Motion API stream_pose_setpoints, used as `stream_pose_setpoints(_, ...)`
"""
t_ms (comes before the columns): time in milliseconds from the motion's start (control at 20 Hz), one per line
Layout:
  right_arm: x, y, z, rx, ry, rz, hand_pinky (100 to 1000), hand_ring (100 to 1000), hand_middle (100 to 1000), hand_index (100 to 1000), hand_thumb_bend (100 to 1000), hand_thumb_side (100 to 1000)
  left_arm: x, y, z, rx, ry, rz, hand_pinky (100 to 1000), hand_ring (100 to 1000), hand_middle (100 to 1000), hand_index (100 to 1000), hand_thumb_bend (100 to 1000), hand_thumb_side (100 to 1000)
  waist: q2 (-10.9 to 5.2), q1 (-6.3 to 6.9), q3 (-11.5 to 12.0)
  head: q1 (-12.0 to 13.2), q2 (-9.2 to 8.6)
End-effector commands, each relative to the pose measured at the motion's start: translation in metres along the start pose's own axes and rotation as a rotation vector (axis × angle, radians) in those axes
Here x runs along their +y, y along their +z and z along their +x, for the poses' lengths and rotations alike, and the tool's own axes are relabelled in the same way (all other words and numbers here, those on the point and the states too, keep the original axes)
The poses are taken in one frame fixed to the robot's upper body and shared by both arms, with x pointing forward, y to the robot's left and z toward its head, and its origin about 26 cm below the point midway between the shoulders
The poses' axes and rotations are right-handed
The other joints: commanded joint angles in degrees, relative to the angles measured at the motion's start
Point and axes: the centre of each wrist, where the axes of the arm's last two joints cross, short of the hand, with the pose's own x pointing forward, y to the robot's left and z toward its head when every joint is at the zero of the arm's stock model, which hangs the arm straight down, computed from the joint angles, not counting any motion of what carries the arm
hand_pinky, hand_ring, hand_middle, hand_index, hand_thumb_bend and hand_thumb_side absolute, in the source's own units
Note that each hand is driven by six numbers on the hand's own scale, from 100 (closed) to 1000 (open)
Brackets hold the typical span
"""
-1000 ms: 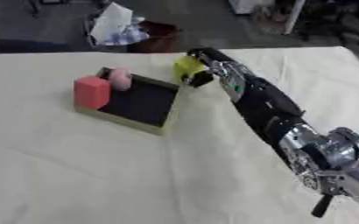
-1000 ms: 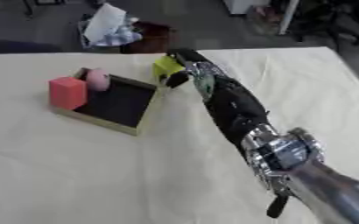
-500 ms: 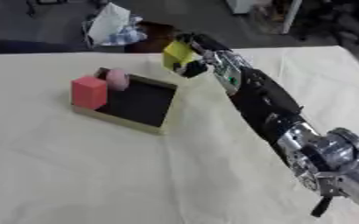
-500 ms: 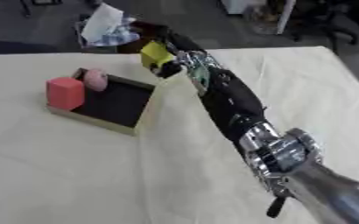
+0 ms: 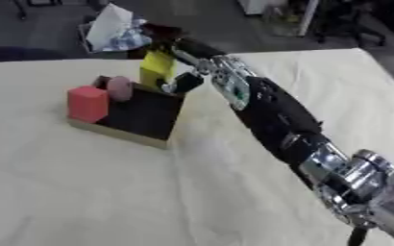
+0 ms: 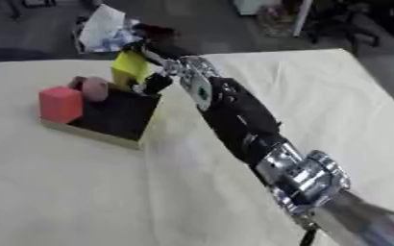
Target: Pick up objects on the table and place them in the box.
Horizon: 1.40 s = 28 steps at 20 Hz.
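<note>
**A:** Where is the yellow block (image 5: pixel 157 68) right now?

**B:** In the right hand (image 5: pixel 182 65), off the table, hanging over the far corner of the box (image 5: pixel 168 124). The arm reaches in from about 4 o'clock and the hand sits at the far end of it.

**A:** How do the fingers stand?

**B:** Curled round the block. The thumb side shows at the block's lower right, and dark fingers wrap over its top. I judge it a pinch across the block's narrow faces.

**A:** Which way does the block lie from the fingers?

**B:** At about 9 o'clock from the palm, its long axis close to upright, tipped a little. That axis matters: the open black floor of the box lies at roughly 6 to 7 o'clock from the block, so I'd expect the release to need a short carry that way and downward.

**A:** What is in the box already?

**B:** A red block (image 5: pixel 88 103) stands at its left edge, and a pinkish rounded thing (image 5: pixel 119 88) sits just beside it at the far side. The middle and right of the floor look free.

**A:** The left hand?

**B:** It shows in neither view, so the right hand is the only one near.
</note>
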Motion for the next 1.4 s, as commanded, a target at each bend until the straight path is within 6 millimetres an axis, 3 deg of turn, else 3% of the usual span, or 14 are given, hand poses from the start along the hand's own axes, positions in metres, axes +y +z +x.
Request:
stream_pose_setpoints(50,-0.015,0.005,0.006,-0.079,0.029,0.014,818,781,629,804,158,309,0.006,-0.001,0.002,-0.010,-0.015,0.018,728,702,683,837,644,591,-0.96,0.11,-0.24,0.46,-0.15)
stream_pose_setpoints(150,-0.007,0.004,0.008,-0.088,0.028,0.068,824,790,658,845,175,320,0.006,-0.001,0.002,-0.009,-0.016,0.019,728,702,684,837,644,591,-1.03,0.10,-0.41,0.55,-0.15)
stream_pose_setpoints(400,0.009,0.002,0.006,-0.050,0.044,0.181,864,876,879,982,271,379,0.006,0.000,0.002,-0.009,-0.015,0.020,728,703,684,837,643,591,-1.14,0.29,-0.44,0.45,-0.18)
stream_pose_setpoints(550,0.010,0.003,0.003,-0.022,0.068,0.169,883,907,942,1000,349,421,0.006,0.000,0.001,-0.005,-0.015,0.022,728,703,684,837,642,591,-1.18,0.36,-0.57,0.56,-0.11)
stream_pose_setpoints(700,0.006,0.004,0.002,-0.009,0.094,0.123,890,917,970,1000,360,452,0.006,0.000,0.001,-0.004,-0.016,0.022,728,704,685,837,641,592,-1.25,0.38,-0.84,0.61,0.00)
stream_pose_setpoints(1050,-0.020,0.021,-0.002,-0.034,0.079,-0.065,866,877,917,993,304,389,0.008,0.002,-0.002,0.011,-0.022,0.038,728,705,687,837,639,591,-1.55,0.66,-2.15,1.56,0.43)
stream_pose_setpoints(1400,-0.052,0.081,-0.028,0.027,0.032,-0.347,833,815,836,952,205,344,0.015,0.005,-0.009,0.047,-0.041,0.087,727,708,690,836,639,592,-1.64,0.61,-4.69,3.81,1.01)
